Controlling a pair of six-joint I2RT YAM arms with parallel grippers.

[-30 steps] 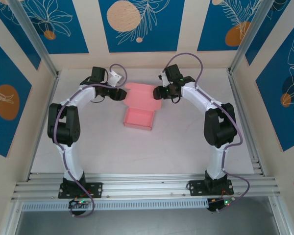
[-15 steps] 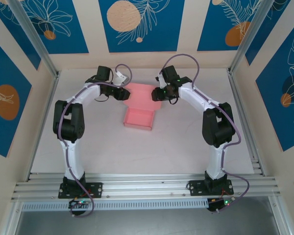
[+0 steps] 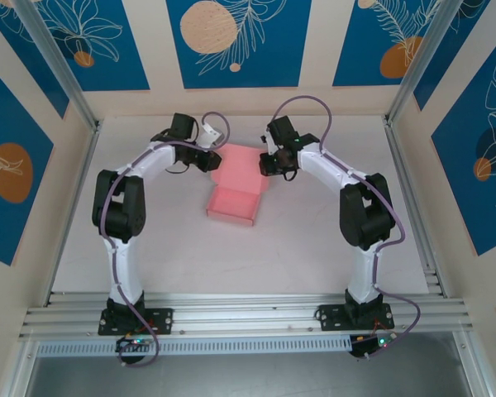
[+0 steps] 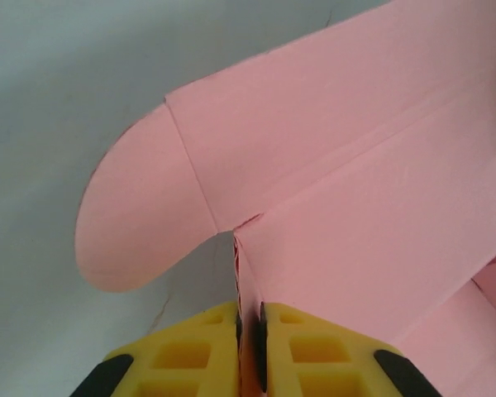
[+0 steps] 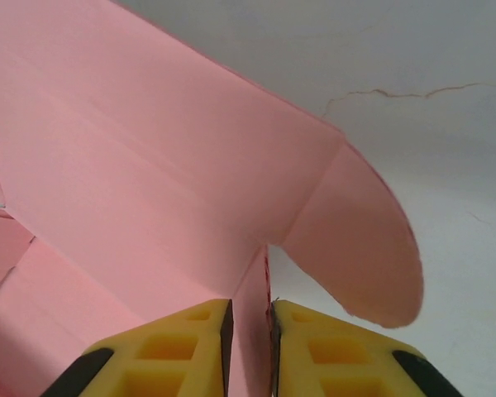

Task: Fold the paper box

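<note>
- The paper box [image 3: 234, 192] lay at the far middle of the table [image 3: 190, 256], between the two arms. Its open tray [image 3: 231, 203] sat nearer the bases, and its lid panel [image 3: 241, 160] rose behind the tray on the far side.
- The left gripper [image 4: 248, 313] had its yellow pads [image 4: 190, 351] drawn narrow. They pinched a thin wall of pink card at the lid's left side, near the corner where lid met its far flap. A rounded left flap [image 4: 136, 215] stood out beyond the jaws, clear of them.
- The right gripper [image 5: 250, 308] mirrored this at the lid's right side: jaws narrow, pink card standing between them, not yet clamped, and a rounded right flap [image 5: 360, 240] free to the outer side.
- Governing relation: the hinge crease ran left to right, nearer the bases than both grippers. Each arm was equally near and had its own side, and the lid lay between the two grippers.
- Judgement: the lid would probably have to swing about that crease toward the tray. Both ends would need to move together, since uneven motion could twist the thin card.
</note>
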